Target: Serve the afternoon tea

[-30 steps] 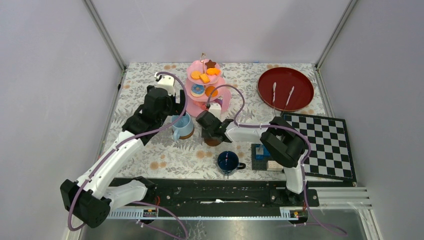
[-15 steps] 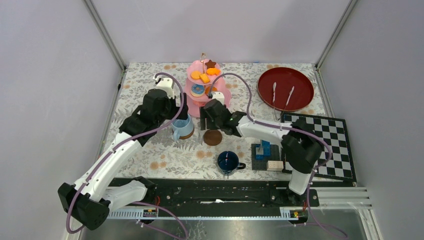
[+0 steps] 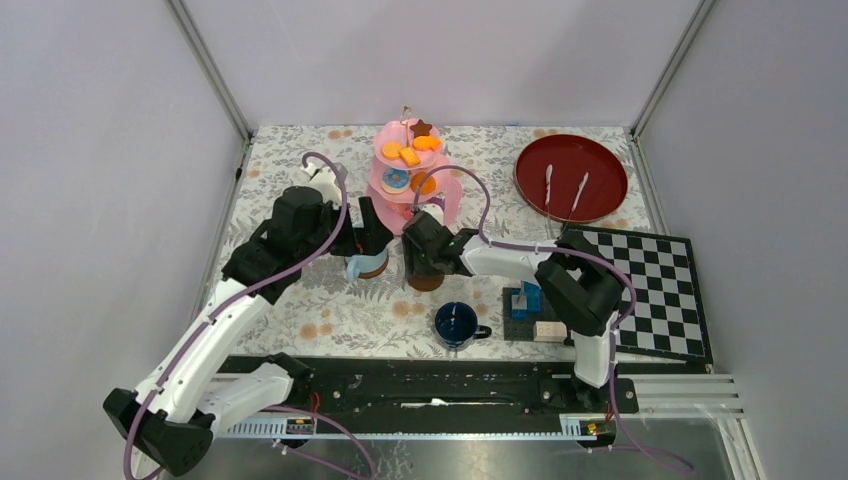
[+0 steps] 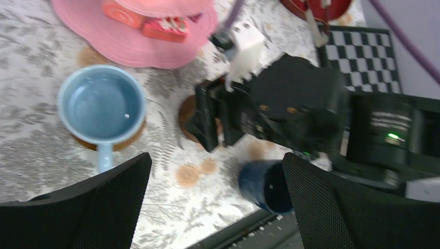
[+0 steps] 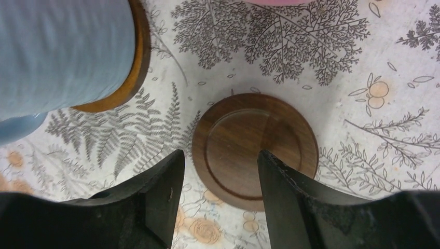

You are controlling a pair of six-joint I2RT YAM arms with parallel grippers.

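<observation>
We see a pink stand [image 4: 78, 31] with orange pastries [image 3: 410, 155], a light-blue mug [image 4: 101, 106], its brown saucer [image 5: 136, 67], a second brown saucer [image 5: 254, 150] (wood-grained), a dark-blue mug [image 3: 455, 323], a cloth [image 5: 332, 52] printed with grey ferns, and a black-and-white chequered board [image 3: 660, 290].
</observation>
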